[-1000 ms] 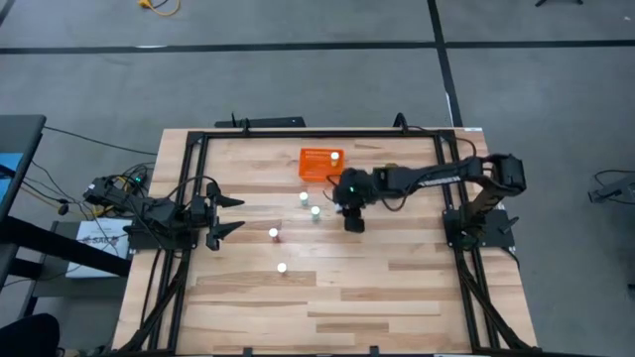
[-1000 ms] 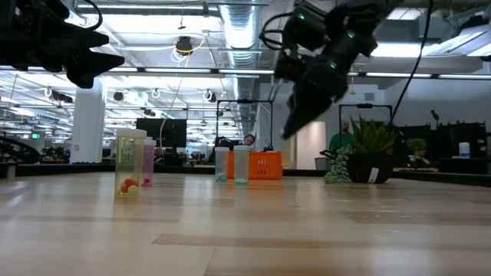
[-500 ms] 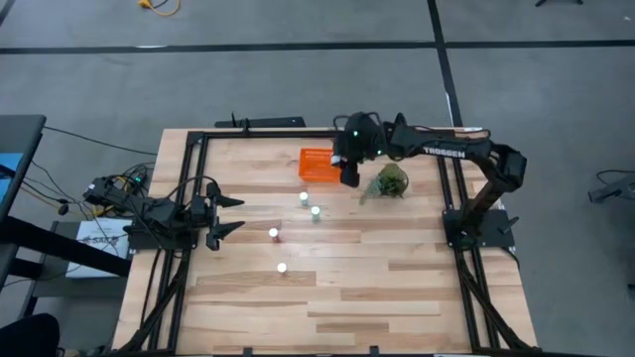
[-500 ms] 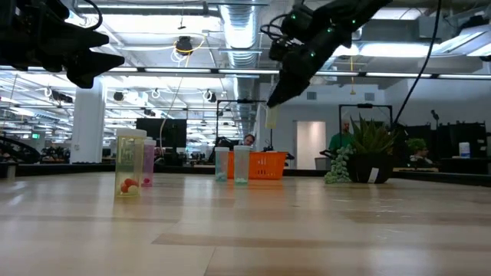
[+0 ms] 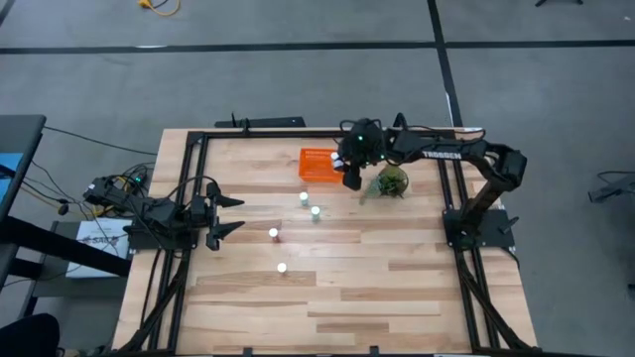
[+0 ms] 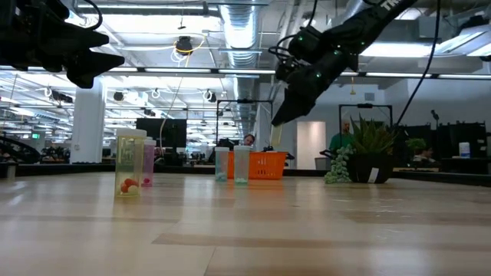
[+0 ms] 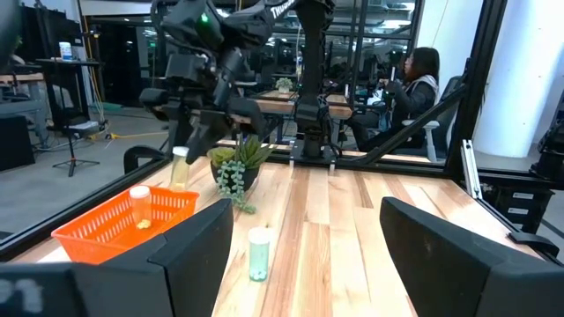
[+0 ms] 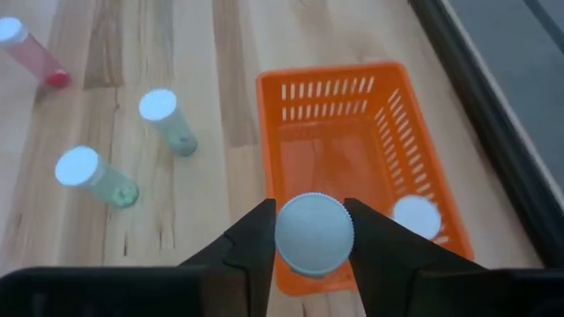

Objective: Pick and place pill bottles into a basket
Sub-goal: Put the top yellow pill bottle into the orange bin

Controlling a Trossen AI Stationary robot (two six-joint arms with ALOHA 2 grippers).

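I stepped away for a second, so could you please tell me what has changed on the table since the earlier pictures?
The right gripper, its fingers shut on a pill bottle, swung from mid-table, near the two bottles there, to above the orange basket. The bottle is not yet released. One bottle still lies in the basket, four stay on the table, and the left gripper waits open at the left.

- The orange basket [image 8: 352, 167] sat near the bench's far edge with one white-capped bottle [image 8: 415, 217] inside.
- Another bottle [image 8: 314, 234] hung above it.
- Four bottles [image 5: 316, 211] stood upright on the bench.
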